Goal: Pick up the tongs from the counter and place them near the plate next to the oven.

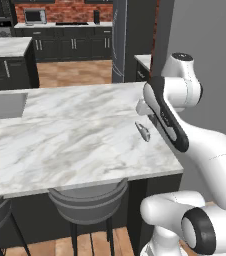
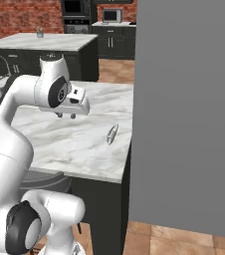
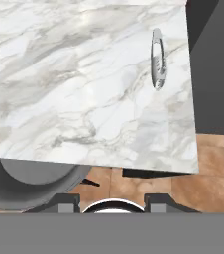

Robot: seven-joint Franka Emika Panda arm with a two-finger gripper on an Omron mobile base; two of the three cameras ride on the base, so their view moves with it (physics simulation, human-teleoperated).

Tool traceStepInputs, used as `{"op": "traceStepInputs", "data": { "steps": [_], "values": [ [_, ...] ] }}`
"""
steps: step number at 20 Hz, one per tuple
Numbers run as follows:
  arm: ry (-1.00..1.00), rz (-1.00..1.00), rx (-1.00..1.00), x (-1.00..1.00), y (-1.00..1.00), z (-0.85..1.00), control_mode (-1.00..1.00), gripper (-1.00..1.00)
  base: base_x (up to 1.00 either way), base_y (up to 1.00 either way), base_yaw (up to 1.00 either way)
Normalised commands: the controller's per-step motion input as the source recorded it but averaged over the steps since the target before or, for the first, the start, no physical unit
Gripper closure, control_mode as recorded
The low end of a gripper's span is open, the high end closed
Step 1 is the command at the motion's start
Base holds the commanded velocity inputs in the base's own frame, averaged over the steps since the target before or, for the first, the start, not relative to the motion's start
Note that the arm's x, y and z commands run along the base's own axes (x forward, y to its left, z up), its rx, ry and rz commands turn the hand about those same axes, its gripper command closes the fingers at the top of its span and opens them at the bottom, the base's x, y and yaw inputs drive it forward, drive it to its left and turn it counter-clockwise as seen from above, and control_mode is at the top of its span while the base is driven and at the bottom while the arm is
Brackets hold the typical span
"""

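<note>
Tongs [image 3: 156,58]: slim grey metal, lying flat on the counter [image 1: 75,135] close to its right-hand edge, arms running roughly parallel to that edge; untouched, hence first step of the task not yet done. Gripper [image 2: 66,115]: raised above the marble, off to the sink side of the tongs and apart from them, pointing down at the slab; holding nothing; finger tips [image 3: 68,203] barely clearing the bottom of the hand view with a wide gap between them, so jaws judged open, ready for a grasp. Placement of the hand judged as an approach stance: high enough to survey the slab, tongs in the upper right of the hand view, so a shift toward the counter edge and a descent likely needed. Sink [image 1: 5,105]: sunken in the far left of the slab, faucet beside it. Stools [image 1: 87,202]: grey, tucked under the near overhang. Oven [image 2: 75,14]: black, built in, far across the room. Plate: not made out at this range. Risk judged: thin utensil near the edge, liable to slide off under a glancing touch.
</note>
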Motion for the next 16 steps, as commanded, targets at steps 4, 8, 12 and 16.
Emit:
{"op": "traceStepInputs", "data": {
  "steps": [4,8,12,16],
  "values": [
    [0.0,0.0,0.0,0.12,-0.29,-0.07,-1.0,-1.0,0.0,0.0,0.0],
    [0.0,0.0,0.0,0.56,-0.6,-0.24,-1.0,-1.0,0.0,0.0,0.0],
    [0.0,-0.01,-0.11,0.54,-0.33,-0.57,-1.0,-1.0,0.0,0.0,0.0],
    [0.0,0.0,-0.09,0.33,-0.02,-0.65,-1.0,-1.0,0.0,0.0,0.0]
  ]
}}
